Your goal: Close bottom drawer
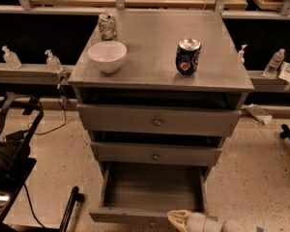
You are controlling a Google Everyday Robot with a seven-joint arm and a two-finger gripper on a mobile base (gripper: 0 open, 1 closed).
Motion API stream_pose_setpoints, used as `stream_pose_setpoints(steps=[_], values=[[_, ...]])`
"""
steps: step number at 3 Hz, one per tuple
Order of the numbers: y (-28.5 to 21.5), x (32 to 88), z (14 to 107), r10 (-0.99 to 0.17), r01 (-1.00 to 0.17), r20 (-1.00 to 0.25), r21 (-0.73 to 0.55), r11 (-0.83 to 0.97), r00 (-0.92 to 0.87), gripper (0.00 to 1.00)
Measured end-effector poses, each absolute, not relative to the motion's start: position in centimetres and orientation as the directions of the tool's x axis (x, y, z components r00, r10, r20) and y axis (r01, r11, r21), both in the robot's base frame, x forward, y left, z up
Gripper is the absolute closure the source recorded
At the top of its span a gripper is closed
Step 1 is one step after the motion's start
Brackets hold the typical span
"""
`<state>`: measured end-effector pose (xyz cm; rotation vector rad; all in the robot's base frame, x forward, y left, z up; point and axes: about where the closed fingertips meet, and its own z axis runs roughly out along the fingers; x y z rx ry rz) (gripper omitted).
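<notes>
Cabinet (159,76) of grey metal stands mid-floor, and everything else sits around it. Lowest of its three drawers, the bottom drawer (152,191) is pulled well out toward the camera, its grey box open to view. The middle drawer (155,155) and the top drawer (157,122) above it sit further in, each with a small round knob.

At the cabinet's foot, by the right end of the pulled-out drawer front, is the gripper (177,220). Its cream jaws are still closing and hold nothing. It lies just beside the front edge; whether it touches cannot be told.

On the cabinet's counter top stand a white bowl (107,56) at front left, a pale can (107,26) behind the bowl, and a blue can (188,57) to the right, well apart from both.

Left of the cabinet, a black wheeled frame (12,149) sits on the speckled floor (261,168). Small clear bottles (52,62) line the ledge behind on either side.
</notes>
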<state>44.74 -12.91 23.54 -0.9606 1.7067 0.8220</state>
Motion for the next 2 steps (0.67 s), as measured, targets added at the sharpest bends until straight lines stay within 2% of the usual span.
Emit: stream_pose_setpoints(steps=[1, 2], values=[[-12.5, 44.58, 23.4, -0.222, -0.885, -0.951, 0.095, 0.456, -0.216, 1.0], [-12.5, 44.58, 23.4, -0.222, -0.885, -0.951, 0.095, 0.456, -0.216, 1.0]])
